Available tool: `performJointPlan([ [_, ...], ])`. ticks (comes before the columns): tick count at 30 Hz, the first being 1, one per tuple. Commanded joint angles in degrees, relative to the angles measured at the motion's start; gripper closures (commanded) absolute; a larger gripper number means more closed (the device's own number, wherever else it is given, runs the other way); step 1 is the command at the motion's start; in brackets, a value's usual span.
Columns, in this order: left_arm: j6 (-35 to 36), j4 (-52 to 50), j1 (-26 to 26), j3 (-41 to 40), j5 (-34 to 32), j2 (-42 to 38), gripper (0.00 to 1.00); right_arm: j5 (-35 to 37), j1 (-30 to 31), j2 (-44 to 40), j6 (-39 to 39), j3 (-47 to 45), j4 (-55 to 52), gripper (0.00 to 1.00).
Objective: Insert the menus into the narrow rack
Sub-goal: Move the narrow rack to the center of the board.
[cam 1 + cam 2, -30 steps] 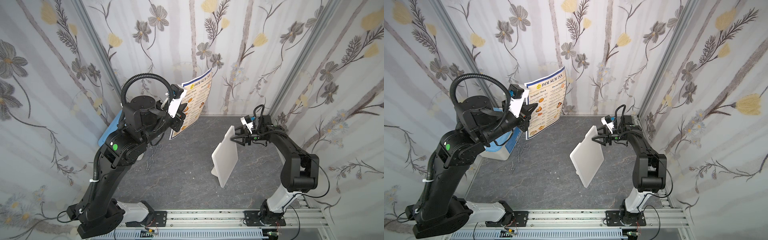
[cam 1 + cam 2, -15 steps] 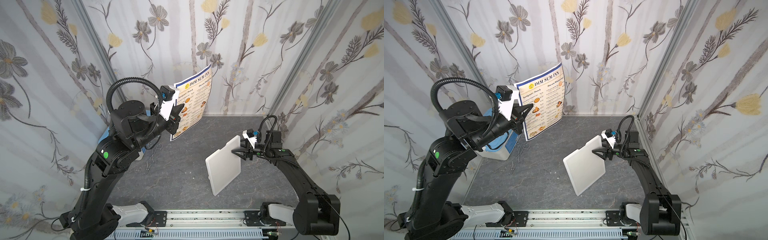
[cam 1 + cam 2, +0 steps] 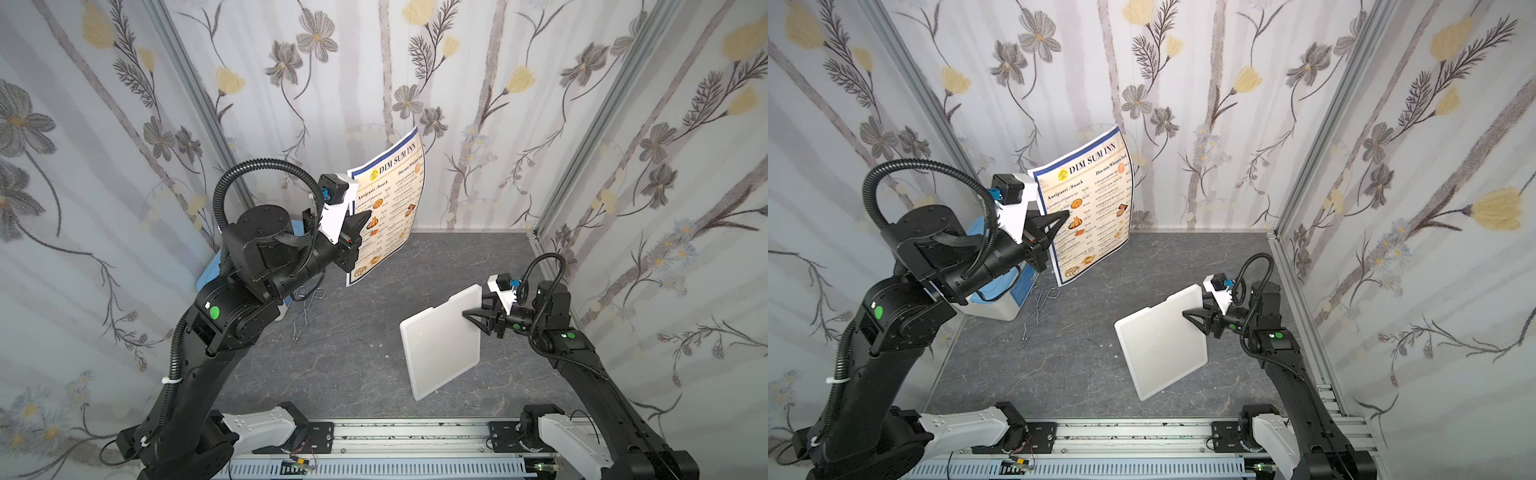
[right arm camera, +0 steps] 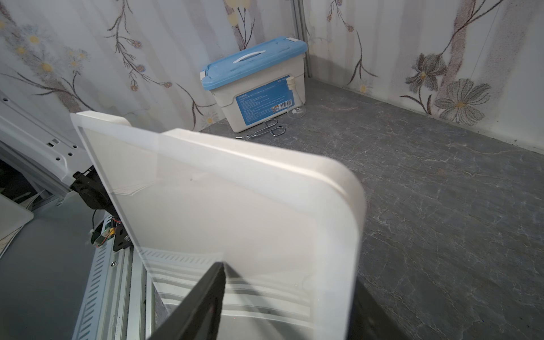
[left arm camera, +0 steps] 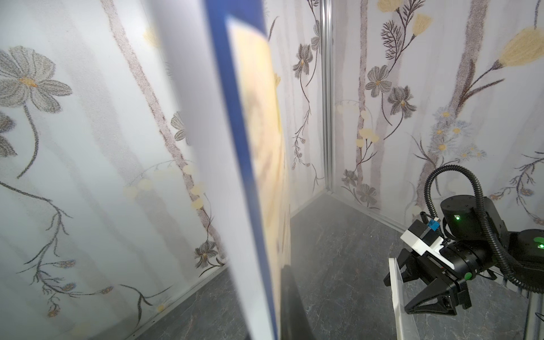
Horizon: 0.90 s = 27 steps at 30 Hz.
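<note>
The left gripper (image 3: 365,217) clamps the menu (image 3: 397,195) aloft at 12 o'clock; the right gripper (image 3: 471,316), gripping the narrow rack (image 3: 440,349), has swung it nearer, to 4 o'clock, tilted; insertion looks some way off.

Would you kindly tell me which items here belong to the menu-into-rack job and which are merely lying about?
Part of the job:
- menu, held by the left gripper
- rack, held by the right gripper

Just lying about:
- blue-lidded box
- metal tongs beside it
</note>
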Motion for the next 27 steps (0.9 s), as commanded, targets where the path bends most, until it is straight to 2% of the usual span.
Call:
performJointPlan([
  [1, -1.13, 3.18, 0.04, -0.31, 0.47, -0.52, 1.00, 6.55, 1.37, -2.06, 10.19, -2.14, 8.96, 0.40],
  [6, -3.11, 4.90, 0.03, -0.33, 3.52, -0.57, 1.00, 17.58, 7.21, -4.73, 16.99, -4.48, 14.57, 0.39],
  [7, -3.57, 5.32, 0.03, -0.11, 5.21, -0.50, 1.00, 18.93, 7.65, -5.44, 17.49, -5.01, 14.96, 0.35],
  [9, -4.02, 5.45, 0.03, 0.69, 10.35, 0.11, 1.00, 21.53, 7.64, -7.45, 18.07, -5.60, 15.00, 0.18],
  [11, -3.64, 4.06, 0.19, 1.80, 17.15, 1.13, 1.00, 22.08, 7.07, -9.75, 16.52, -5.34, 13.28, 0.09],
  [14, -2.66, -0.25, 2.03, 3.97, 27.39, 2.63, 1.00, 17.75, 4.34, -12.55, 12.06, -3.73, 7.76, 0.03],
  [17, -3.49, -4.25, 8.68, 6.00, 41.21, 3.49, 1.00, 15.93, -0.18, -17.68, 10.74, -1.26, 4.28, 0.01],
  [19, -4.99, -5.44, 12.58, 7.19, 48.57, 5.23, 1.00, 12.50, -3.60, -18.98, 12.35, 1.38, 7.19, 0.00],
  [21, -2.09, -8.93, 13.27, 9.61, 51.53, 6.88, 1.00, 2.34, -5.12, -13.31, 13.28, 8.77, 9.51, 0.00],
  [23, 2.48, -11.97, 13.24, 11.62, 52.14, 8.68, 1.00, -5.78, -3.29, -4.94, 11.11, 18.39, 6.65, 0.00],
  [26, 5.85, -9.49, 13.22, 12.02, 53.71, 9.69, 1.00, -8.73, 3.64, 6.26, -2.90, 35.42, -10.49, 0.00],
  [27, 5.60, -7.60, 13.21, 12.06, 54.32, 10.07, 1.00, -10.17, 5.39, 9.28, -4.35, 39.51, -13.00, 0.00],
])
